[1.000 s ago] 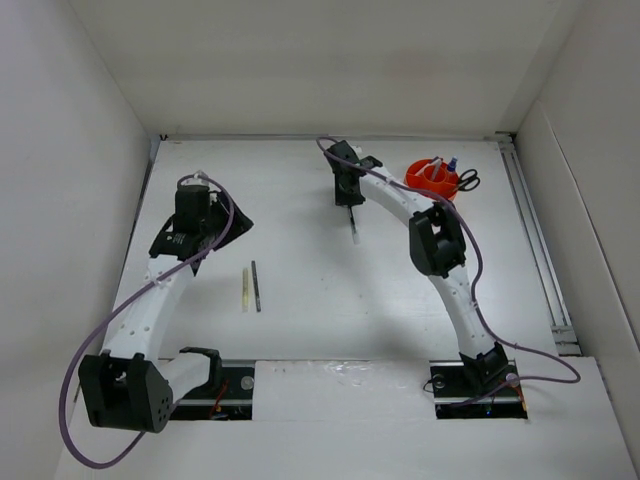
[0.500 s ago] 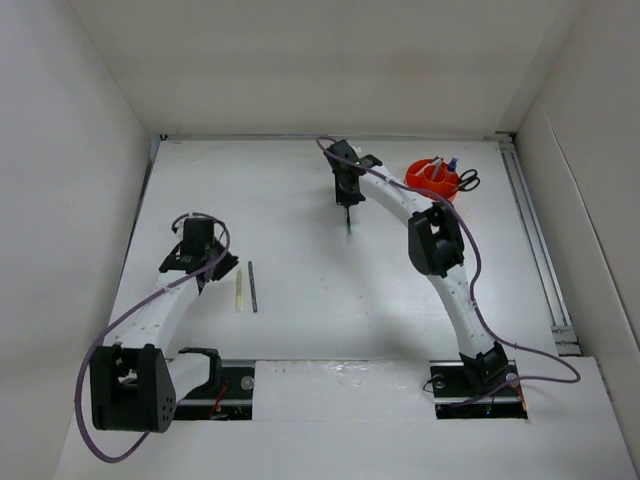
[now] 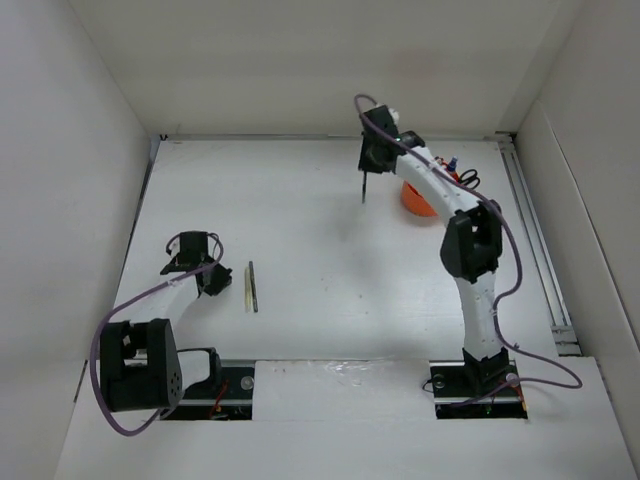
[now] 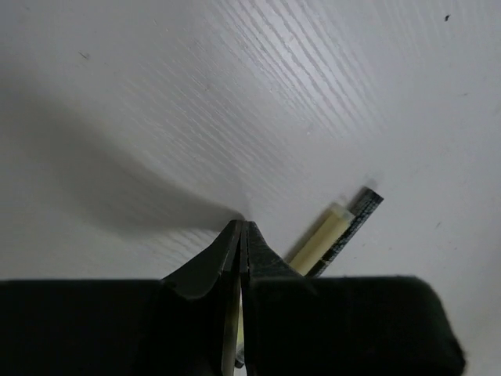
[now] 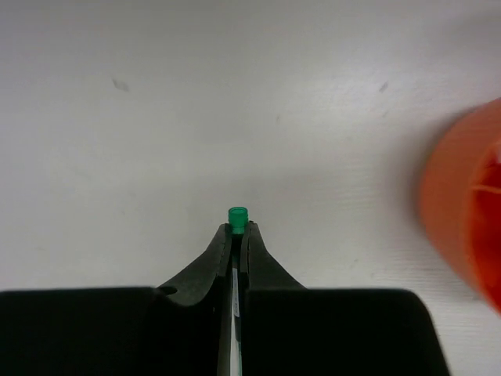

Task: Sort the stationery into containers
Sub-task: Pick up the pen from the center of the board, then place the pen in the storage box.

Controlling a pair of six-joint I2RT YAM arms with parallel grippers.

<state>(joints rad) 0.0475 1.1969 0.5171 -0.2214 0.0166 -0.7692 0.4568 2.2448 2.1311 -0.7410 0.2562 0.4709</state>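
Observation:
My right gripper [image 3: 367,170] is shut on a thin pen [image 3: 364,189] that hangs down above the table, just left of the orange organiser cup [image 3: 413,197]. In the right wrist view the pen's green end [image 5: 237,215] sticks out past the shut fingertips, and the cup [image 5: 462,211] is at the right edge. Black-handled scissors [image 3: 467,180] and a pen stand in the cup, which my arm partly hides. My left gripper [image 3: 212,282] is shut and empty, low over the table just left of a pale yellow stick [image 3: 246,288] and a dark pencil [image 3: 253,287]. Both show in the left wrist view: the stick [image 4: 319,239] and the pencil [image 4: 356,218].
White walls enclose the table on the left, back and right. A metal rail [image 3: 535,235] runs along the right edge. The two arm bases sit at the near edge.
My right gripper has lifted the pen off the table and carried it back and right, up to the cup. My left arm has drawn in and lowered beside the yellow stick and pencil.

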